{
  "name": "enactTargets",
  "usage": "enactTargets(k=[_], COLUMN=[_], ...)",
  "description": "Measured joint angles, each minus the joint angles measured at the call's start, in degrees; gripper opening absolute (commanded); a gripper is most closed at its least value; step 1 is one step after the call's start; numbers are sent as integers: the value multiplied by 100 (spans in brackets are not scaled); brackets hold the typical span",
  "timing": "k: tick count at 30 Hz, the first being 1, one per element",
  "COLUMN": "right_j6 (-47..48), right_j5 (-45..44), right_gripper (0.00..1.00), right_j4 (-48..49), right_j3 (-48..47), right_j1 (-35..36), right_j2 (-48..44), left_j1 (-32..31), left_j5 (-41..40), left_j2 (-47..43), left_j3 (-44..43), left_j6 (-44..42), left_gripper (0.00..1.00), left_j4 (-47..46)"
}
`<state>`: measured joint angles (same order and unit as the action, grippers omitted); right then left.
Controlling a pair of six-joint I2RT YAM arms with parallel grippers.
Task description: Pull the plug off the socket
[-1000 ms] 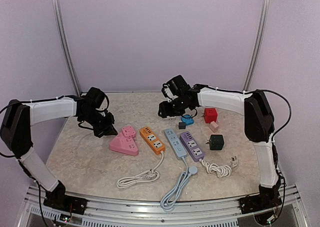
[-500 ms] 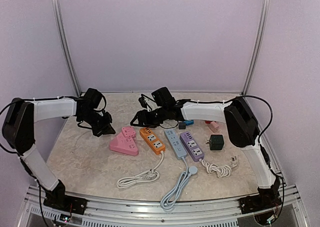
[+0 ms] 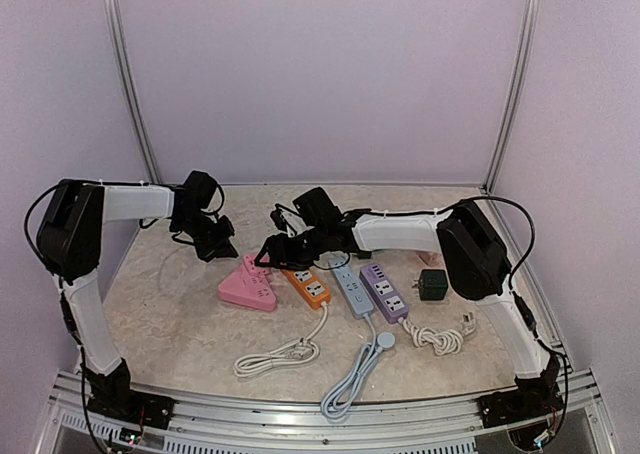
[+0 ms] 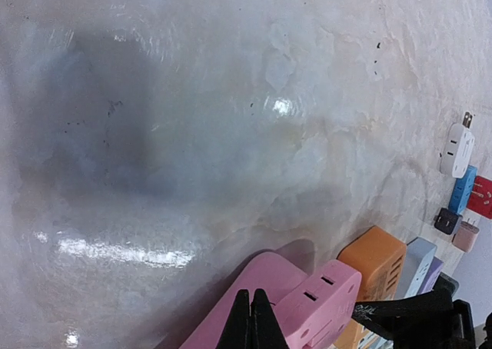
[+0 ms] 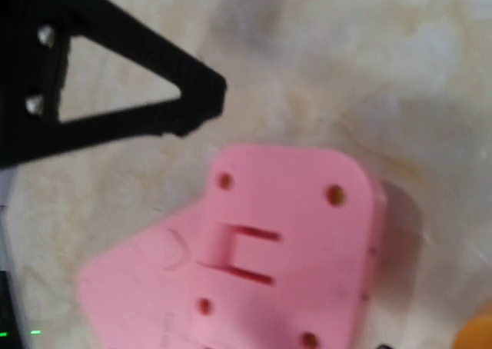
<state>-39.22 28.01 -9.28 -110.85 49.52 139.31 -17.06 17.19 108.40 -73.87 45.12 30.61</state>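
A pink plug (image 3: 256, 265) sits upright in the rear end of the pink triangular socket (image 3: 245, 293); both also show in the left wrist view, the plug (image 4: 319, 307) and the socket (image 4: 254, 284). My right gripper (image 3: 272, 251) hovers right over the plug (image 5: 284, 241). It is open, with its fingers off the frame edges. My left gripper (image 4: 250, 322) is shut and empty, with its tip just behind and left of the socket. It also shows in the top view (image 3: 215, 239) and in the right wrist view (image 5: 154, 95).
Orange (image 3: 306, 280), blue (image 3: 349, 287) and purple (image 3: 384, 291) power strips lie side by side right of the pink socket, their cords (image 3: 280, 354) trailing toward me. A dark green cube (image 3: 433, 284) sits at the right. Small adapters (image 4: 462, 189) lie behind the strips.
My right arm has swept left from the adapters at the back right to above the pink plug. My left gripper has shifted slightly toward the socket.
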Motion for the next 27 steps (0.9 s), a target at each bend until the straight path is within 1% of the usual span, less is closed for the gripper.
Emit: enactTargets(k=[3,9,13,18,23,27], right_j6=[118,339,354,282,20,-166], right_j5=[-278,-997,-1266,-1228,-813,-479], right_gripper=[69,76,78,79,79,79], right_j4=[-243,-496,-461,-337,7,175], right_j3=[0,-2,341,470,457,79], right_j1=[55,92,11,-160,-229,-205], right_j2=[0,-46,-278,-358,-345,-129], left_j1=[11,63,66,61,13,-129], left_j5=[-26,-35,-7,98,195,232], left_j2=[131,164,162,175,205,269], left_j3=[-35,-66,-68,-188,-365,-365], left_j6=[-24,-66,-85,-175,-197,-195], left_gripper=[0,0,0,0,0,0], left_j4=[4,37,48,184,205,229])
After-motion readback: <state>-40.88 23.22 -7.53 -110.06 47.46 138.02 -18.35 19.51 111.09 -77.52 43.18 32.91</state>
